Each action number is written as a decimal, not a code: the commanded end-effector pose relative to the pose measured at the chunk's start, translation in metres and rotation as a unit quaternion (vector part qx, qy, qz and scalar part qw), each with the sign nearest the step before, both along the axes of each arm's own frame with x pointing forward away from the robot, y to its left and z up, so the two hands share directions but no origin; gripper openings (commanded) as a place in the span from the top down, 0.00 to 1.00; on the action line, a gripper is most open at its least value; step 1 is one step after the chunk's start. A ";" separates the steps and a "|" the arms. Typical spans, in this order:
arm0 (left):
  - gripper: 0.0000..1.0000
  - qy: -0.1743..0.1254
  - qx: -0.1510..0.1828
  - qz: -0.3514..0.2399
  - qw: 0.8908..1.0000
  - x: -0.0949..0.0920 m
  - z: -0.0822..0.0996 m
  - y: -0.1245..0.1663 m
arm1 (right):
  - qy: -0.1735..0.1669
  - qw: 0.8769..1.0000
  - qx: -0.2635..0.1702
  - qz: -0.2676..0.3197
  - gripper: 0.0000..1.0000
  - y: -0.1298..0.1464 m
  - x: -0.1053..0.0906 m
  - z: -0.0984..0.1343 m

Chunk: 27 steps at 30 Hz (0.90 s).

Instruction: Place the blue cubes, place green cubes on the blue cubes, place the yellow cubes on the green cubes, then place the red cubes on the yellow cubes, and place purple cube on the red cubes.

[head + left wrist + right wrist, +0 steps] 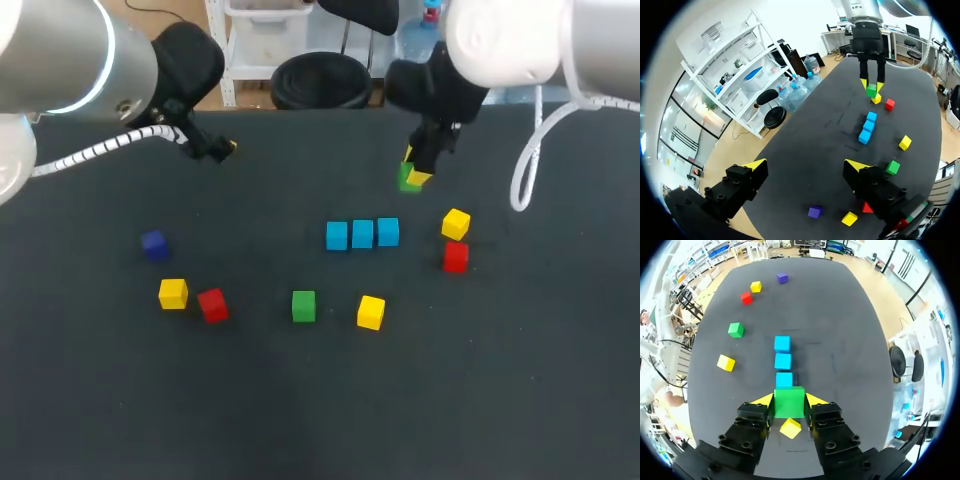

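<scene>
no legible text, labels or numbers anywhere

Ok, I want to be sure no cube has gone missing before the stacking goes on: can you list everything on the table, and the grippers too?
blue cubes: 3, light blue, a close row mid-table.
green cubes: 2, green; one on the table in front of the row, one in the right gripper beyond the row's right end.
yellow cubes: 3, yellow; front left, right of the lying green cube, right of the row.
red cubes: 2, red; beside the left yellow cube, in front of the right yellow cube.
purple cube: 1, dark purple, left, apart.
table: 1, black.
left gripper: open, empty, far left.
right gripper: shut on a green cube.
</scene>
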<state>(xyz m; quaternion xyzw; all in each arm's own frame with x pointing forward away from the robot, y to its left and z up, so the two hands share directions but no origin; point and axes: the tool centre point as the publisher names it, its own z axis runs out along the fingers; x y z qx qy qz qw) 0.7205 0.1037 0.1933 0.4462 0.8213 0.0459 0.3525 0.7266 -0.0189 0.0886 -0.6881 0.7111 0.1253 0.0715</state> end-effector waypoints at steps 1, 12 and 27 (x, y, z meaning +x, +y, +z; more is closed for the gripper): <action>0.00 0.000 0.001 0.002 1.000 0.000 0.000 -0.001 | 0.011 1.000 -0.005 -0.021 1.00 0.008 0.001 -0.006; 0.00 0.000 0.001 0.002 1.000 0.000 0.000 -0.001 | -0.008 1.000 -0.001 -0.012 1.00 0.026 -0.001 -0.022; 0.00 0.000 0.001 0.002 1.000 0.000 0.000 -0.001 | 0.007 1.000 -0.012 -0.008 1.00 0.029 -0.009 -0.034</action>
